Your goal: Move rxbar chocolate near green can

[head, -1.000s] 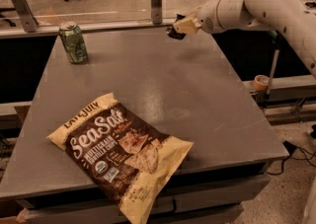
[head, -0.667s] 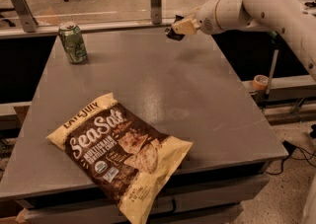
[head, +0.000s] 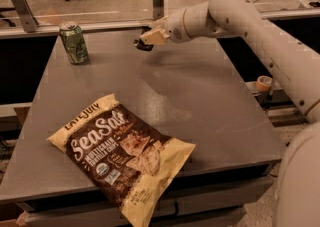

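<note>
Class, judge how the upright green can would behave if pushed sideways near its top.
The green can stands tall on a narrow base, so it probably tips, then rolls. Its smooth metal likely slides on the table. The gripper, right of it, holds the rxbar chocolate.

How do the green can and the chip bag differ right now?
The green can stands upright at the far left of the table; the chip bag lies flat at the near edge, one corner overhanging. The can is small, the bag far larger. The can is green and white, the bag brown and cream. Both rest on the table, apart from the gripper, which hangs over the far side, shut on the rxbar chocolate.
</note>
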Action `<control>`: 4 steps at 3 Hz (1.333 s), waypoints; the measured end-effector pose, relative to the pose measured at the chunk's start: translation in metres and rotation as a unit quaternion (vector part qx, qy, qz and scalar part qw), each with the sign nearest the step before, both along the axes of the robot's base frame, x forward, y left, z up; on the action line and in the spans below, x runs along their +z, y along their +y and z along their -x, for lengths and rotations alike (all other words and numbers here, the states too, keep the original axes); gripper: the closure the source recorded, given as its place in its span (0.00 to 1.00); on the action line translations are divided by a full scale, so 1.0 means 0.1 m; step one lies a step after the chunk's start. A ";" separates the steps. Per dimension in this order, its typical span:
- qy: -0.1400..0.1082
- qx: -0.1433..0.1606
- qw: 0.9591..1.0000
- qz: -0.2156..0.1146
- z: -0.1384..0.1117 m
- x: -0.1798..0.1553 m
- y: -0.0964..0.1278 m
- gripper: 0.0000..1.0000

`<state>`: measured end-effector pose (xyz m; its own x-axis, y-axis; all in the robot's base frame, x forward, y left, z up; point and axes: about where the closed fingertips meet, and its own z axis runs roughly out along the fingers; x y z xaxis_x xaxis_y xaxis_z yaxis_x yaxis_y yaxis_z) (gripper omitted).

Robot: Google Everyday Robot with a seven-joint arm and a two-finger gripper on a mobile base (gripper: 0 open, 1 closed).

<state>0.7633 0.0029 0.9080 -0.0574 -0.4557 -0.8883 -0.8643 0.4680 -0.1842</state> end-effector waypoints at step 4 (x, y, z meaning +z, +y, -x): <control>0.025 0.130 0.991 -0.024 0.14 -0.35 1.48 0.82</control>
<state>0.7490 0.1513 0.8728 0.0109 -0.4179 -0.9084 -0.9642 0.2363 -0.1203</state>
